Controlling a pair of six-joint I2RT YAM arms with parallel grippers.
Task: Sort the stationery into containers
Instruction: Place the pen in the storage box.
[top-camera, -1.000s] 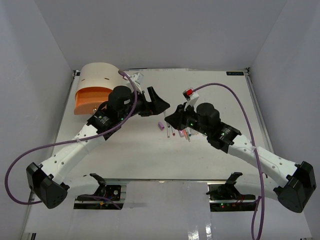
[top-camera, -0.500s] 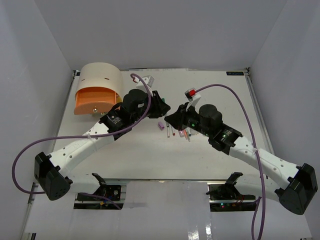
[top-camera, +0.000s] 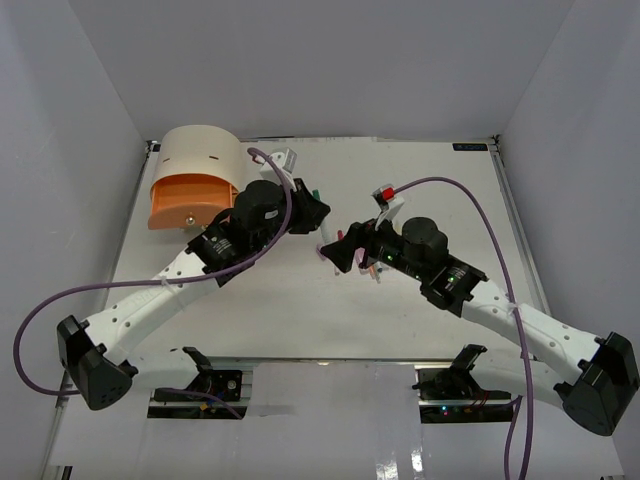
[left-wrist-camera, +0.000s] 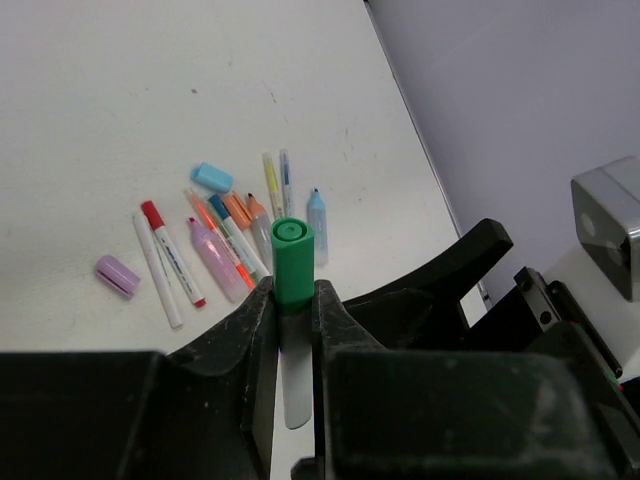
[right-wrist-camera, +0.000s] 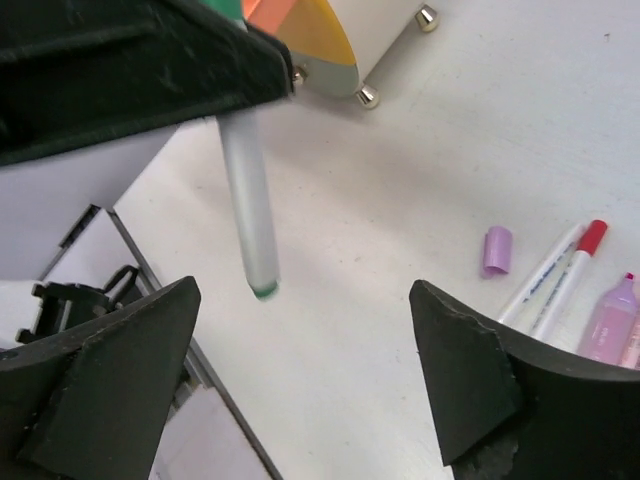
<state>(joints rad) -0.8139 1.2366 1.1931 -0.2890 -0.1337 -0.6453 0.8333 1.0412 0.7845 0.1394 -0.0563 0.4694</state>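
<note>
A white marker with a green cap (left-wrist-camera: 293, 258) is pinched upright in my left gripper (left-wrist-camera: 293, 300), whose jaws are shut on it. From the right wrist, the same marker (right-wrist-camera: 246, 195) hangs tip-down above the table. My right gripper (right-wrist-camera: 300, 350) stands wide open just below it, holding nothing. Overhead, the left gripper (top-camera: 310, 210) sits beside the open right gripper (top-camera: 345, 250). The rest of the stationery lies in a loose pile (left-wrist-camera: 225, 235): red-capped pens (left-wrist-camera: 172, 255), a pink highlighter (left-wrist-camera: 216, 262), a purple cap (left-wrist-camera: 117, 275) and a blue cap (left-wrist-camera: 211, 177). The beige cabinet (top-camera: 200, 152) stands far left, its orange drawer (top-camera: 185, 198) pulled out.
White walls close in the table on the left, back and right. The cabinet's yellow and orange drawer fronts (right-wrist-camera: 305, 30) and round metal feet (right-wrist-camera: 368, 96) show behind the hanging marker. Purple cables loop over both arms.
The left gripper closed on the green-capped marker that the right gripper was holding. The right gripper has opened wide, let go of it and drawn back a little.
</note>
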